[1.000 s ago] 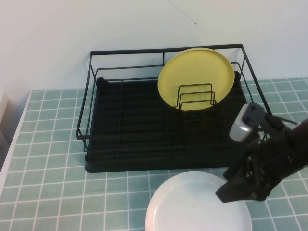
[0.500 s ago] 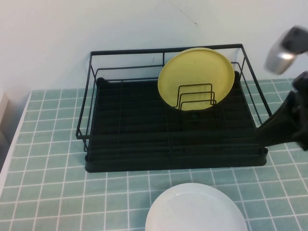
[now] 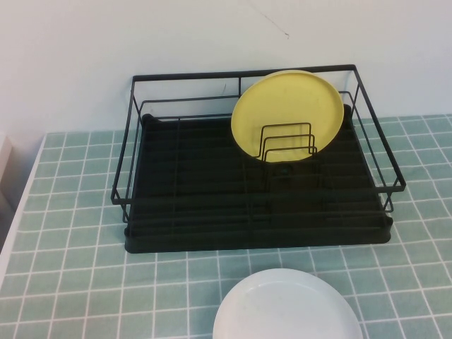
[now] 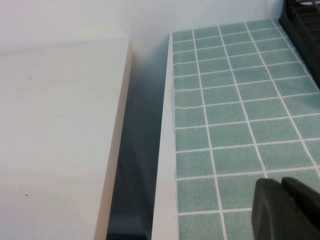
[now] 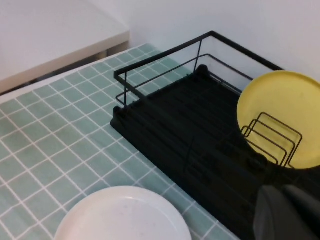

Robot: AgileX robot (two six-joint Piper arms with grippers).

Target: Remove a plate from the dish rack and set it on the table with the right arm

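High and right-wrist views share the dish rack (image 3: 254,162).

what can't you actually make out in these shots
- Plate: lying flat on the table; its near edge is cut off by the high view's lower border.
- Yellow plate: standing in the dish rack; its lower part is crossed by the wire dividers.
- Right gripper and left gripper: absent from the high view; wrist views show only a dark corner of each.

The plate (image 3: 286,307) is plain glossy white on the table (image 3: 70,233) of pale green tiles with white grout. The dish rack (image 3: 198,191) is black; its upright plate (image 3: 288,114) is yellow.
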